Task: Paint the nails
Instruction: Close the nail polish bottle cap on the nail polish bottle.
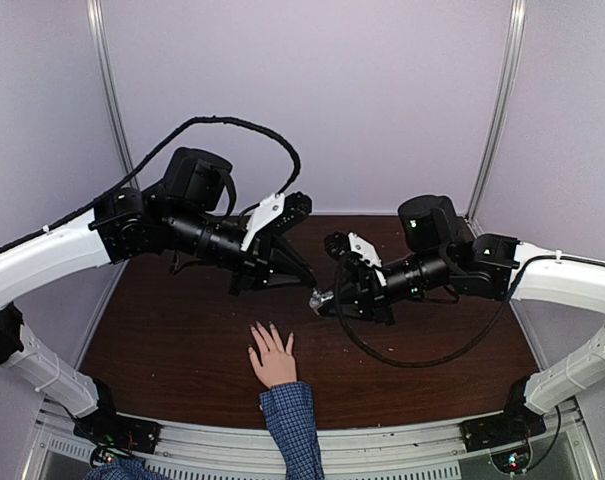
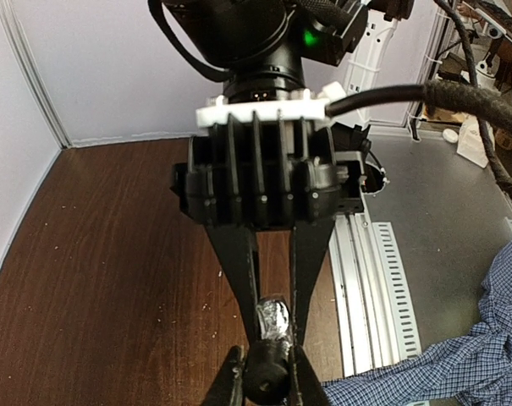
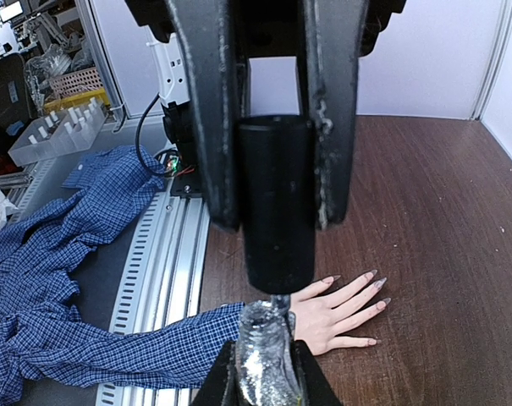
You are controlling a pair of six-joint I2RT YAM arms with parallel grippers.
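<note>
Bench (image 1: pixel 162 340) carried a hand (image 1: pixel 274 365) flat at its near middle, fingers pointing far. Just beyond, slightly right, left pincer (image 1: pixel 304 278) gripped a black cap (image 3: pixel 277 203) in line with the glittery bottle (image 3: pixel 260 359) clamped in right pincer (image 1: pixel 327 298). Nails (image 3: pixel 380 282) lay near and left of both, right pincer seemingly closer.

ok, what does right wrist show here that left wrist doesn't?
Only right wrist: the hand flat on the table, fingers spread, its nails in view.
Only left wrist: the right arm's wrist housing with a green light, and a thick braided cable.
Both: the left gripper shut on the black cap, the right gripper shut on the glittery bottle, the checked sleeve and the brown table.
</note>
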